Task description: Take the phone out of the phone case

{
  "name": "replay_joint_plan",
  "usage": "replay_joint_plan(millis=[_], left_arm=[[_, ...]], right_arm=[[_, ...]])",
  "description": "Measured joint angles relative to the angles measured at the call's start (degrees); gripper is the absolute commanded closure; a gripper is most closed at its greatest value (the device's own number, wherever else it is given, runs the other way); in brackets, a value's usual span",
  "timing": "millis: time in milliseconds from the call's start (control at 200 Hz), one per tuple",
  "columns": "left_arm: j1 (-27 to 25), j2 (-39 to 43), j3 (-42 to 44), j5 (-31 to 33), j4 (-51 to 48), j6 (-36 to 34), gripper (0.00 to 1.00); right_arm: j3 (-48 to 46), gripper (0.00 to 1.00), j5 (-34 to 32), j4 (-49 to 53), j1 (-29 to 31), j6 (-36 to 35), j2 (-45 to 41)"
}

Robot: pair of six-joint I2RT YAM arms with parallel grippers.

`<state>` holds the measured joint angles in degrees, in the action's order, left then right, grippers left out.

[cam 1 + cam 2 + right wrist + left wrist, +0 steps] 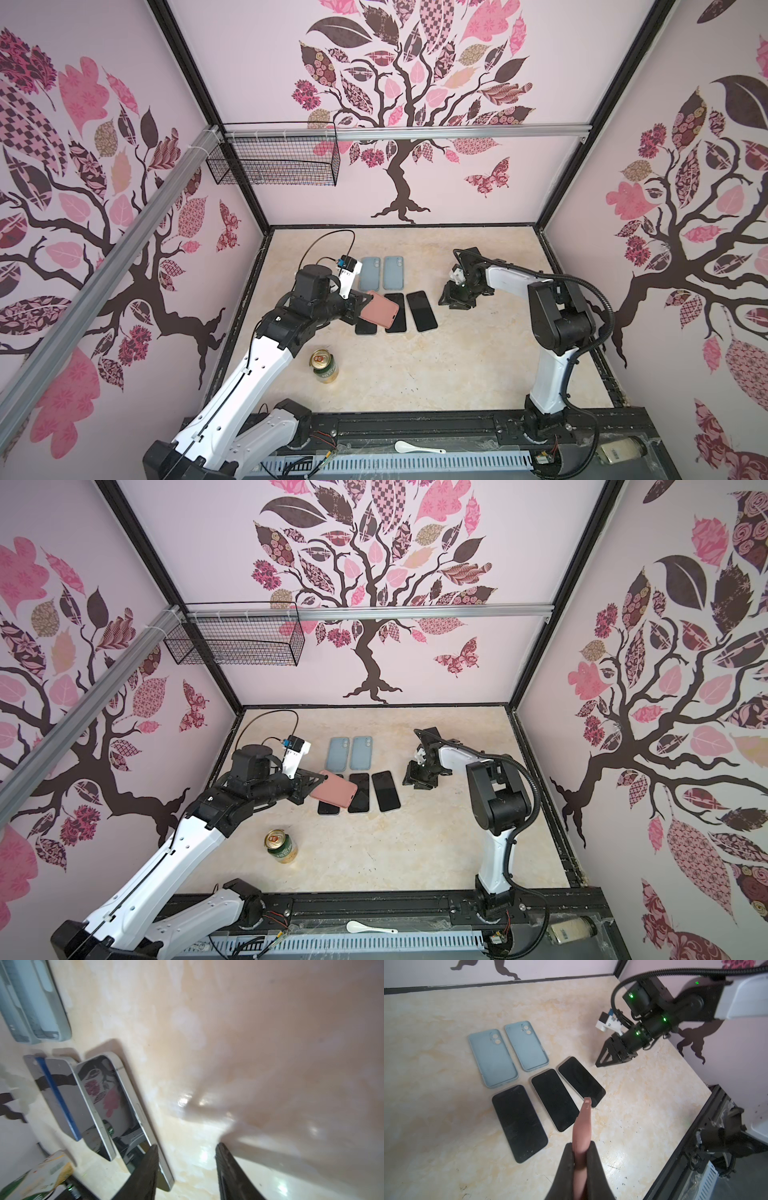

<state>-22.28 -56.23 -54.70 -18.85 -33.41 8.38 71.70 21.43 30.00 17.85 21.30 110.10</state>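
Case (pixel 379 309): matte pink, thin, rounded corners | left gripper (pixel 580 1148): clamped on its edge | right gripper (pixel 186 1147): jaws apart, empty | phones (pixel 554 1099): three glossy black slabs, flat

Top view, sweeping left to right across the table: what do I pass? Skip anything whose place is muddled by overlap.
Can → left gripper, shut on the pink case → pink case → rightmost black phone → right gripper, open and empty.
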Motion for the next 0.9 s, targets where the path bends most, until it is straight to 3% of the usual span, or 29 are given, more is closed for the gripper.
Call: replay_joint_plan(millis=[200, 395, 565, 900], left_arm=[[14.0, 4.0, 6.9, -6.0, 5.4, 7.9, 1.00], [26.2, 7.2, 12.0, -13.0, 10.3, 15.0, 1.00], [27.6, 7.5, 12.7, -16.2, 11.3, 17.0, 1.00], [27.6, 8.0, 12.8, -17.5, 12.4, 17.8, 1.00]], right_arm=[[-0.7, 0.21, -10.7, -2.7, 9.4, 0.2, -3.7], [3.3, 0.13, -15.8, -1.9, 15.5, 0.1, -2.8], [9.0, 0.10, -19.1, -1.2, 17.7, -0.1, 0.3], [11.3, 0.10, -21.2, 2.8, 17.9, -0.6, 5.5]])
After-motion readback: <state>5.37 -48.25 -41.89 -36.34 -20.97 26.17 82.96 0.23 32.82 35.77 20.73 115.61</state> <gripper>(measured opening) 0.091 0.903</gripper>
